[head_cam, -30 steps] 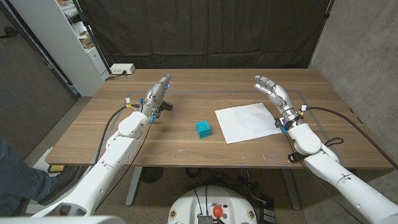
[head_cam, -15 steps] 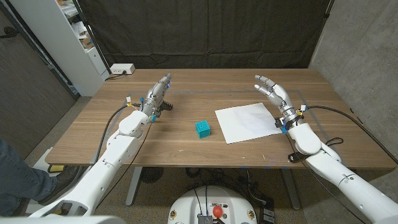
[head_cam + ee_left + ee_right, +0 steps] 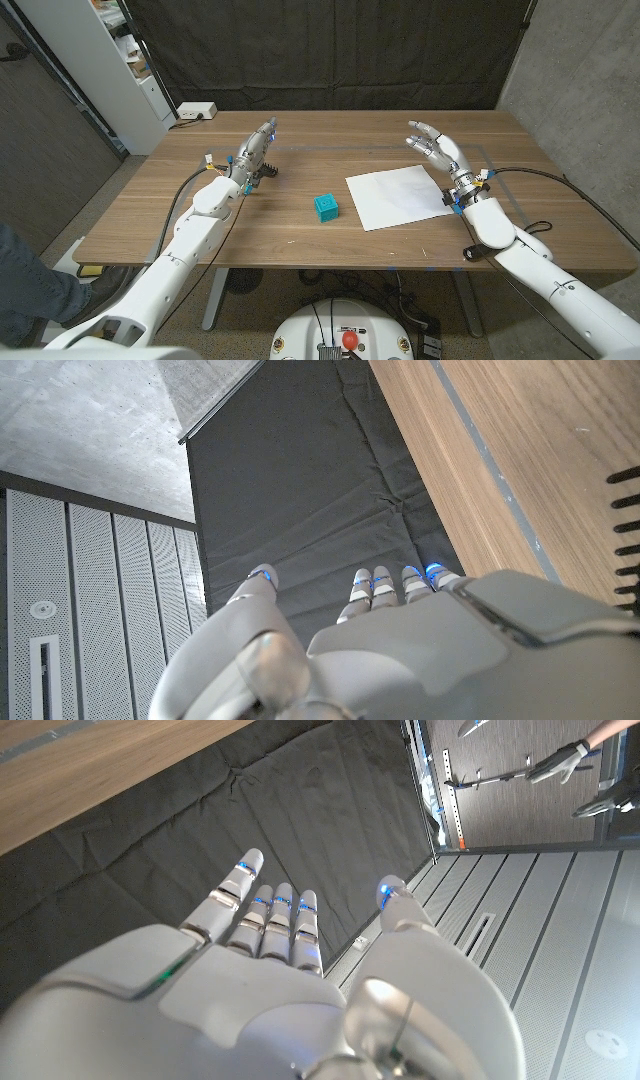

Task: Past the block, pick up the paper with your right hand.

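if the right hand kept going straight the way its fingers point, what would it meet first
Probably nothing on the table. The right hand points toward the far edge, above the wood, and its wrist view shows the black curtain ahead. Depth is unclear.

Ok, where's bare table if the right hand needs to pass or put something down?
Bare wood lies between the teal block and the left hand, along the front edge below block and paper, and across the back of the table. Tightest spot: the right hand at the paper's far right corner.
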`<state>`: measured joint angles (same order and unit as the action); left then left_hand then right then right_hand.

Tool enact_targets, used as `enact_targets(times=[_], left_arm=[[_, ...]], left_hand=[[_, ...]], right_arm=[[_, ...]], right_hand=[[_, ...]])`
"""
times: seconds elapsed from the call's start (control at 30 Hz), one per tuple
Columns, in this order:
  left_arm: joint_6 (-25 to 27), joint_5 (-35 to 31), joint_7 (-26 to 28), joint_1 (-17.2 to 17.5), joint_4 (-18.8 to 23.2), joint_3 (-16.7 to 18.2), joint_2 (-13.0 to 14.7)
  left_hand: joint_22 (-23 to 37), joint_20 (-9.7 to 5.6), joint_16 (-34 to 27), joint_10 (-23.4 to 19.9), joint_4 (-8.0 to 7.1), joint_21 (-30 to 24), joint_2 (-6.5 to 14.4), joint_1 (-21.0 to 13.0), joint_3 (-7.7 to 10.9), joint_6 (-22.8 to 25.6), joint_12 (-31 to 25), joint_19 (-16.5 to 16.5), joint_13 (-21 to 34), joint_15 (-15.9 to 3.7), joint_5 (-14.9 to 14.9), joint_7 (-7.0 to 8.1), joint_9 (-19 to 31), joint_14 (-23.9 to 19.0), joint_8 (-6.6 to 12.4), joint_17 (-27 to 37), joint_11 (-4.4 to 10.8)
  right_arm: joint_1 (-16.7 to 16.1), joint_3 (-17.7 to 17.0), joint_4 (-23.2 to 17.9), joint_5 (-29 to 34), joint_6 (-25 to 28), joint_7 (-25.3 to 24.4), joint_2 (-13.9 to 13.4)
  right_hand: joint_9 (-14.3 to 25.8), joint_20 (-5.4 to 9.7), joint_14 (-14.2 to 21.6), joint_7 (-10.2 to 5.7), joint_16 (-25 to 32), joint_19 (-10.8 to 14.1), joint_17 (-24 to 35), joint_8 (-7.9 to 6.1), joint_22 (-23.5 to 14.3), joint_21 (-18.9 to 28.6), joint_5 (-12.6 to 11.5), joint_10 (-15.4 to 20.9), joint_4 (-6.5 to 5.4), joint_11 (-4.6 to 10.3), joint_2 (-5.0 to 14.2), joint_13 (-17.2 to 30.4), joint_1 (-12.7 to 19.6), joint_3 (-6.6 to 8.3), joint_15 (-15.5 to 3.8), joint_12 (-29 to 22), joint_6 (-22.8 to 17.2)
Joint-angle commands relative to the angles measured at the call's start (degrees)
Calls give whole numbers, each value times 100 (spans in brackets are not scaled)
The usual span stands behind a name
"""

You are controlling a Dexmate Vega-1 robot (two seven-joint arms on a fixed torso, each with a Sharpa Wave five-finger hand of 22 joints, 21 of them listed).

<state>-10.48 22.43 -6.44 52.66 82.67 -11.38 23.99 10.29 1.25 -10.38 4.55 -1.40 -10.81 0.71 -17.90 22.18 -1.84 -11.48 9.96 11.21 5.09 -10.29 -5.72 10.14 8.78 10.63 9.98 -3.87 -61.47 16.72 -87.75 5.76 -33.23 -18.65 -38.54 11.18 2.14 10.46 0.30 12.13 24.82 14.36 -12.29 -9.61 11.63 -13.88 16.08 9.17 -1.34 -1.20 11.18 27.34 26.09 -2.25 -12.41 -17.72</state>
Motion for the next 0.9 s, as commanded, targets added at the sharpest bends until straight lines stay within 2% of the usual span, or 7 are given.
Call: enact_targets(times=[0.03,0.9], left_arm=[[-42,12,-61,-92,-156,-19,-29],[-107,11,-213,-269,-431,-39,-67]], left_hand=[[5,26,-25,30,38,-27,44,-17,8,31,-53,210,-3,-20,-6,-10,16,7,24,30,10],[7,46,-22,52,70,-22,63,-5,-2,33,-46,262,-5,-28,-2,-23,17,26,20,30,-12]], right_arm=[[-16,31,-191,517,304,-288,-99],[-82,156,-776,1135,1249,-451,-476]], right_hand=[[16,1,53,-11,-1,36,1,-5,-13,-21,-26,41,-5,17,-67,21,17,19,-46,23,-15],[15,-28,18,9,-23,1,-32,27,-13,-51,-86,-14,-11,-22,-107,21,67,32,-14,65,23]])
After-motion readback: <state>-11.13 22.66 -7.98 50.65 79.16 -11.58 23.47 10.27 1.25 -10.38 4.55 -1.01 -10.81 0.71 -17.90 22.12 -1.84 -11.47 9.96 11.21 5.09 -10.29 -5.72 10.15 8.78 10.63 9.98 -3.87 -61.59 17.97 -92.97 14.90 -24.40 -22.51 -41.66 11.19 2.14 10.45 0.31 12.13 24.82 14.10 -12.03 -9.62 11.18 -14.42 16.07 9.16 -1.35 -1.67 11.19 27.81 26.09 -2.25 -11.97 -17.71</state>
